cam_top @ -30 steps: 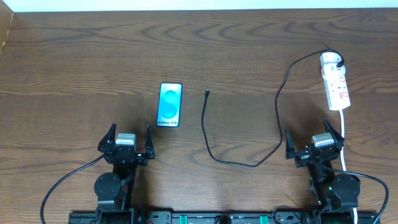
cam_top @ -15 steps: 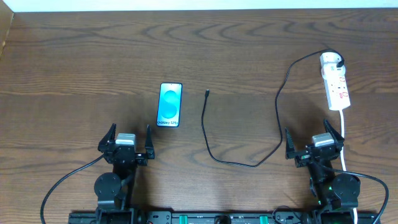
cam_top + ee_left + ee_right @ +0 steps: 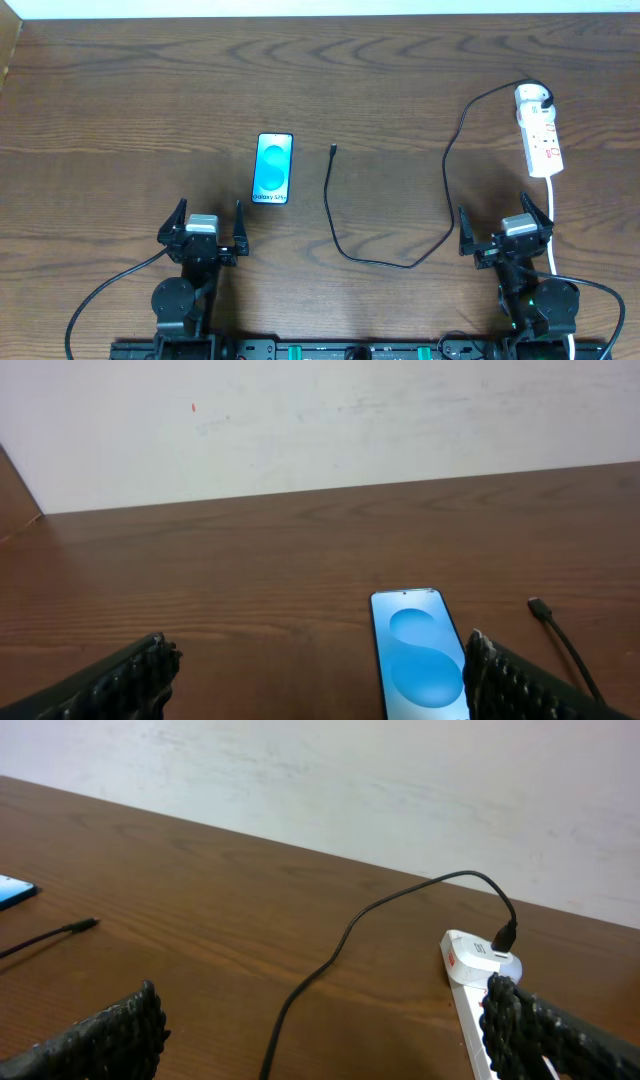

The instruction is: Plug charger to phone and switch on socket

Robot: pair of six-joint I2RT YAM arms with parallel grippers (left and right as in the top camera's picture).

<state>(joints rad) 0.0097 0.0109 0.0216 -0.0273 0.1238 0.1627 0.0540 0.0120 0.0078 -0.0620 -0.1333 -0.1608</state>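
The phone [image 3: 273, 169] lies face up with a cyan-blue screen, left of centre; it also shows in the left wrist view [image 3: 420, 665]. The black charger cable [image 3: 390, 262] loops from its plug tip [image 3: 332, 150] near the phone round to its head [image 3: 538, 92] on the white socket strip [image 3: 539, 131]. The cable [image 3: 330, 960] and strip [image 3: 470, 960] show in the right wrist view. My left gripper [image 3: 204, 232] is open and empty, nearer than the phone. My right gripper [image 3: 505, 230] is open and empty, nearer than the strip.
The strip's white cord [image 3: 553, 225] runs toward the near edge past my right gripper. A white wall [image 3: 320, 420] stands behind the wooden table [image 3: 120, 100]. The table's left edge shows at the far left.
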